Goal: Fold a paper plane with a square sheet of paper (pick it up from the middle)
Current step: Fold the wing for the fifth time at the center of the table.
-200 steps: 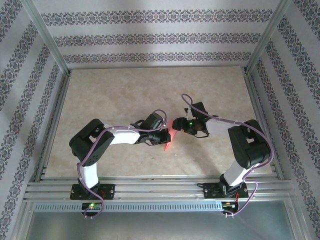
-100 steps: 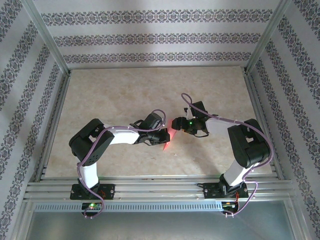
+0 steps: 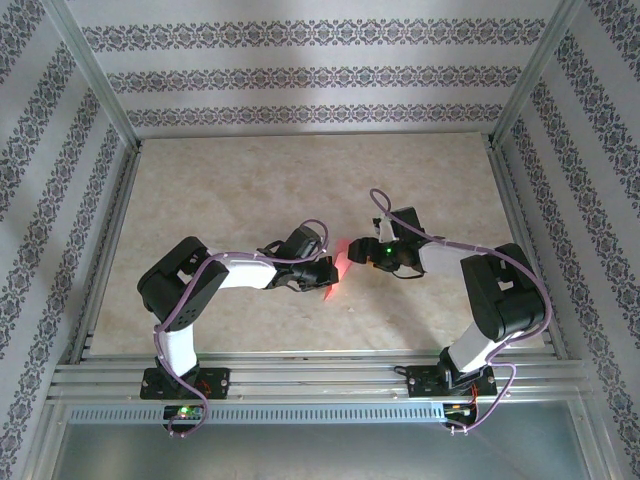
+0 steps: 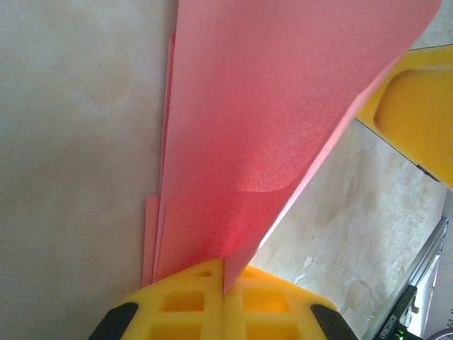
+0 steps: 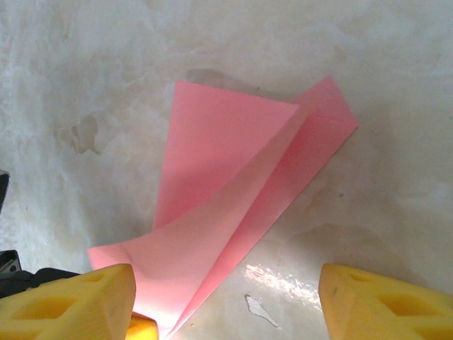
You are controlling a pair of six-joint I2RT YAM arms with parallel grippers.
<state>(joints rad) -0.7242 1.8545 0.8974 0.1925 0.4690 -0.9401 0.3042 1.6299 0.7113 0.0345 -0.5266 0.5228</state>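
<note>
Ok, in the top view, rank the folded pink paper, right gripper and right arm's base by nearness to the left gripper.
1. Folded pink paper, clamped in the left gripper, in the middle.
2. Right gripper, just past the paper, to the right.
3. Right arm's base, at the near edge, far right.

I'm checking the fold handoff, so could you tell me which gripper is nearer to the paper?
Left. The left gripper is shut on the paper, pinching its folded edge. The right gripper stands open facing it, not gripping.
</note>
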